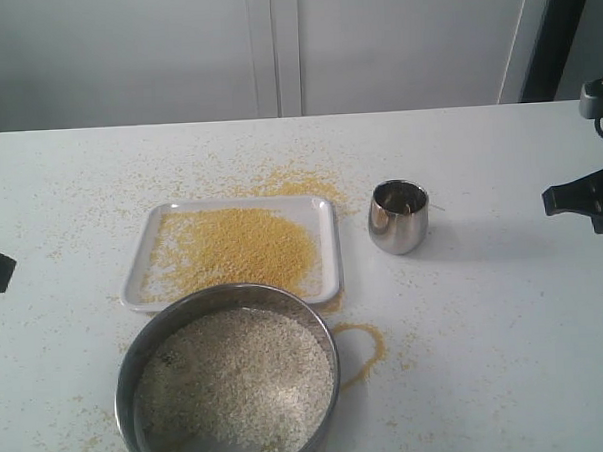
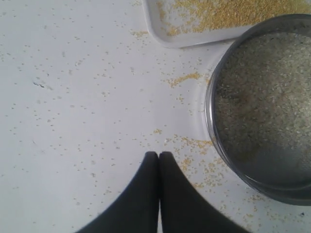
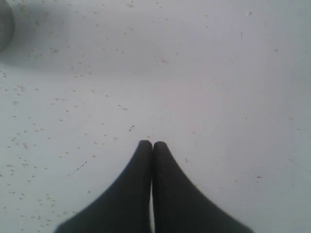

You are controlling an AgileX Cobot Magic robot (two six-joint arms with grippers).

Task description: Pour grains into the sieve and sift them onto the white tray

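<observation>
Steel sieve (image 1: 224, 292) sits at the table's near edge, just in front of the white tray (image 1: 327, 217), full of off-white grains (image 1: 233, 374). It's rigid, slick-walled and loaded, so pinch the rim and keep it level. Left gripper (image 2: 159, 154) and right gripper (image 3: 152, 143) are both closed and empty.

Left gripper (image 2: 159, 154) is recorded as matte black, tapered to rounded tips. Right gripper (image 3: 152, 143) is formed alike.
</observation>
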